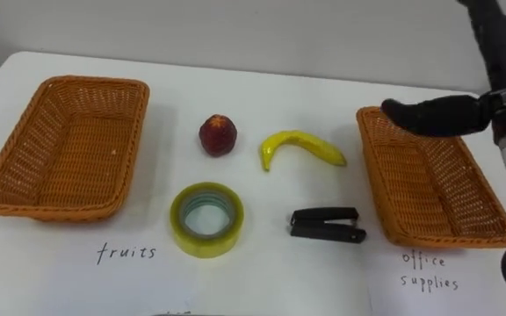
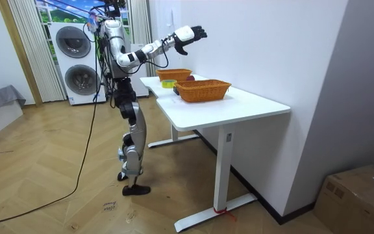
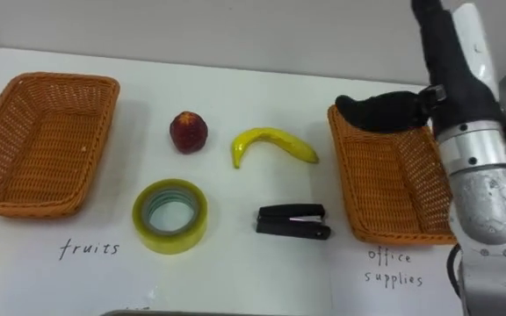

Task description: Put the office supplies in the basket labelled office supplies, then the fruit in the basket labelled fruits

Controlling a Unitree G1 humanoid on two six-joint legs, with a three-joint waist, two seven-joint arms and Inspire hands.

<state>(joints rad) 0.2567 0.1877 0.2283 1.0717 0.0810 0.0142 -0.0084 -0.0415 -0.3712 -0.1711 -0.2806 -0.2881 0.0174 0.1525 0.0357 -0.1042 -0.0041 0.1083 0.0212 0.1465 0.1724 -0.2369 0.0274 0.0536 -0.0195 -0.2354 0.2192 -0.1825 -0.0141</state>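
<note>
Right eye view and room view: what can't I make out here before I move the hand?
Right eye view: the robot's forearm hides the right side of the office supplies basket.
Room view: the banana and stapler cannot be picked out, being too small, with that basket partly in front.
Eye views: how high the right hand hangs over the basket cannot be read.

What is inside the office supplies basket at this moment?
Bare wicker, no items, in the office supplies basket. The right hand hangs over its far edge and hides that bit.
</note>
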